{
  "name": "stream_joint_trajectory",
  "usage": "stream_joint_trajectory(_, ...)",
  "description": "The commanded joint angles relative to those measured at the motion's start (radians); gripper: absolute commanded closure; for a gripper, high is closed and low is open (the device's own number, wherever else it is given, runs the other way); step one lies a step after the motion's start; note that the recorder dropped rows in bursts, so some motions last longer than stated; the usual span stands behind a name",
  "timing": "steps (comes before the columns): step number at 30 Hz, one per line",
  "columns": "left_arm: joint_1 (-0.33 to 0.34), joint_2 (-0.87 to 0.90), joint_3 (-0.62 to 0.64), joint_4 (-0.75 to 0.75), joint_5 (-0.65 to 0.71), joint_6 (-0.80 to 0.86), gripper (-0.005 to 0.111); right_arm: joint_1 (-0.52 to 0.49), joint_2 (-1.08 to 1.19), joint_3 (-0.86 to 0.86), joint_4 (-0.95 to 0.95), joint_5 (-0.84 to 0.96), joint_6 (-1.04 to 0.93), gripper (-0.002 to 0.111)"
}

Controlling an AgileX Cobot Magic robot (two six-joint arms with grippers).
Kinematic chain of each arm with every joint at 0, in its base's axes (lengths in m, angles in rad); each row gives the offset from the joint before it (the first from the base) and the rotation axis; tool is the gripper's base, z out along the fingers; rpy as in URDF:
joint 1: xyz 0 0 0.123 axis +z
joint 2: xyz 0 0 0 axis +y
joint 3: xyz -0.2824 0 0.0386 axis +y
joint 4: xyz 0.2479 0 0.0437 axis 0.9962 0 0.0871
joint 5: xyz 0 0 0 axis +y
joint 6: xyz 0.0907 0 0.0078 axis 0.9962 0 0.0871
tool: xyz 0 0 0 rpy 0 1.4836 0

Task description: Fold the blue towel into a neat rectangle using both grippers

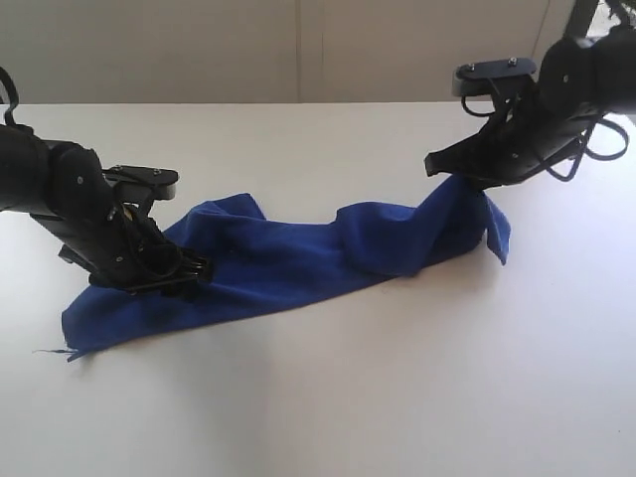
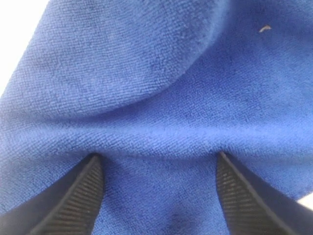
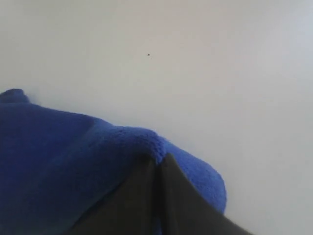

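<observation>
The blue towel [image 1: 298, 260] lies rumpled in a long band across the white table [image 1: 348, 397]. Its right end is lifted off the surface, pinched in my right gripper [image 1: 469, 183], whose jaws are shut on the cloth's edge [image 3: 186, 159]. A flap hangs down beside that grip. My left gripper [image 1: 184, 270] rests low on the towel's left end with its jaws wide apart. In the left wrist view the ribbed fingers [image 2: 78, 196] press onto the towel [image 2: 156, 98], and cloth fills the gap between them; my left gripper [image 2: 159, 161] holds nothing pinched.
The white table's bare surface stretches in front of the towel and behind it up to a pale wall [image 1: 298, 50]. A loose thread [image 1: 50, 351] trails from the towel's left corner.
</observation>
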Motion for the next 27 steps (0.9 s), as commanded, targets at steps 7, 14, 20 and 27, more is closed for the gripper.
stream_joint_trajectory(7,-0.004,0.038,0.018,-0.006,0.071,-0.003,0.037,-0.074,0.105,-0.02,-0.016,-0.124,0.056,0.083)
stream_joint_trajectory(14,-0.004,0.038,0.018,-0.006,0.071,-0.003,0.037,-0.067,0.023,-0.031,-0.016,-0.027,0.018,0.041)
stream_joint_trajectory(20,-0.004,0.038,0.018,-0.006,0.065,-0.003,0.037,0.003,-0.04,-0.025,0.077,0.228,0.0,0.041)
stream_joint_trajectory(27,-0.004,0.038,0.018,-0.006,0.058,-0.003,0.037,0.083,0.024,0.016,0.19,0.197,-0.02,0.041)
